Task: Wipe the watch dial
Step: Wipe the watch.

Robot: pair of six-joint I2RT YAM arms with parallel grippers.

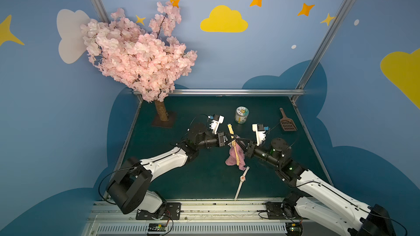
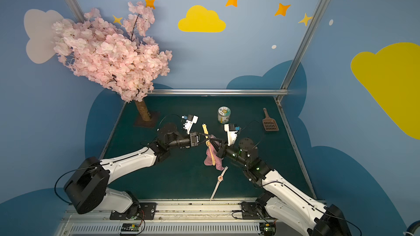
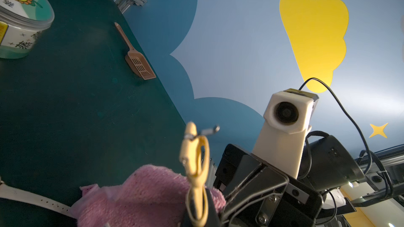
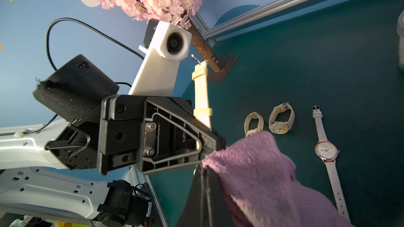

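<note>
Fingers first: left fingers [image 4: 211,138] are clamped on the yellow-strap watch [image 1: 230,129] at the case, with a strap end sticking out each way. Right fingers [image 4: 202,182] are closed on the pink cloth [image 1: 231,156], which is bunched up against the dial. I hold the watch just on my side of the jar [image 1: 241,115], seemingly off the worktop [image 1: 200,178]. The dial is mostly hidden between my two sets of fingers, so I can't tell how much cloth touches it.

To do the wipe well, I reckon:
- Clamp firmly on the case so the watch doesn't twist.
- Make short, light strokes across the glass.
- Keep the hanging cloth tail clear of the buckle.

Containers:
- Jar: lid on, contents cannot tell.
- Brown scoop [image 1: 287,123]: right of the jar, looks empty.

White-strap watch [image 1: 242,179] lies flat on the worktop, further toward me from the jar, untouched.
</note>
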